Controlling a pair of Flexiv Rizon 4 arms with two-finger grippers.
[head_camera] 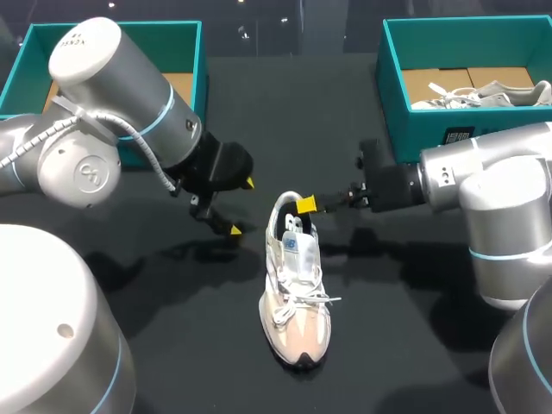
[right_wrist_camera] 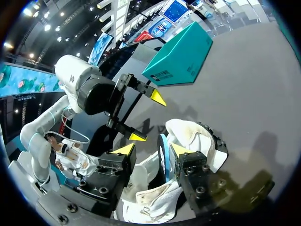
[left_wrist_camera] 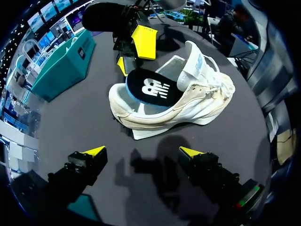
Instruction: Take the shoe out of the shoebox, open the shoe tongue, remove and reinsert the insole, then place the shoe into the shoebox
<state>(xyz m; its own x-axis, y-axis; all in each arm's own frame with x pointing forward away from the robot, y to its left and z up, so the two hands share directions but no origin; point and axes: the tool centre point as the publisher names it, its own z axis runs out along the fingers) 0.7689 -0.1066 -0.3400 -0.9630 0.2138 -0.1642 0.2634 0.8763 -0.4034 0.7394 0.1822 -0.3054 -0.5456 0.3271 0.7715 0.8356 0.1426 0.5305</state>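
A white and pink sneaker [head_camera: 293,297] stands on the dark table, toe toward the front edge. Its tongue [left_wrist_camera: 193,63] is pulled up. A black insole [head_camera: 296,228] with a blue rim sticks up out of the heel opening. My right gripper [head_camera: 304,207] is at the heel, open, its fingers on either side of the insole [right_wrist_camera: 162,157] and the heel collar. My left gripper [head_camera: 241,205] hangs open a little to the left of the sneaker [left_wrist_camera: 188,101], nothing between its fingertips [left_wrist_camera: 96,150].
A teal shoebox [head_camera: 112,34] stands at the back left, behind my left arm. A second teal shoebox [head_camera: 392,95] at the back right holds another pale shoe [head_camera: 483,93].
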